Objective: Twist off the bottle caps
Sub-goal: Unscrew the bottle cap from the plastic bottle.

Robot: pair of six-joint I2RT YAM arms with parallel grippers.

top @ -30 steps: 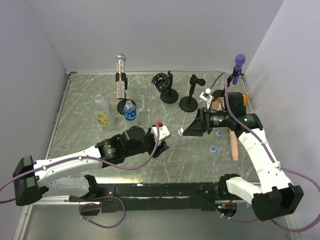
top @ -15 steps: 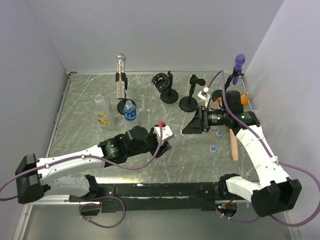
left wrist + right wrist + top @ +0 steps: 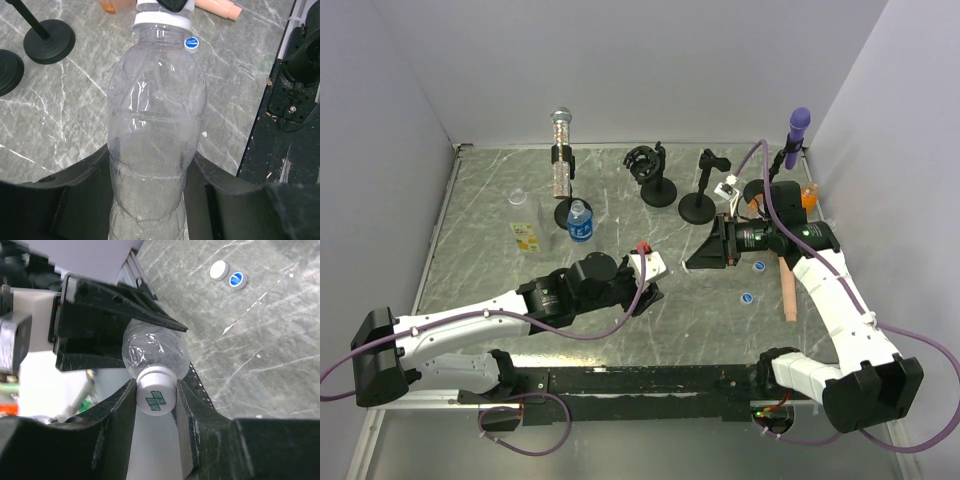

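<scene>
My left gripper is shut on the body of a clear, unlabelled bottle, held off the table with its neck pointing at the right arm. The bottle's white cap, printed in green, sits squeezed between the fingers of my right gripper, which is shut on it. In the top view the two grippers meet mid-table, left gripper facing right gripper. Two loose caps lie on the table under the right arm; both are blue.
A blue-labelled bottle and a yellow-green-labelled one stand at the left. An orange bottle stands at the far right. Black stands, a silver microphone, a purple microphone and a peach stick are there too.
My right gripper has closed its fingers onto the white cap. The left arm brought the bottle a little to the right, then held still.
</scene>
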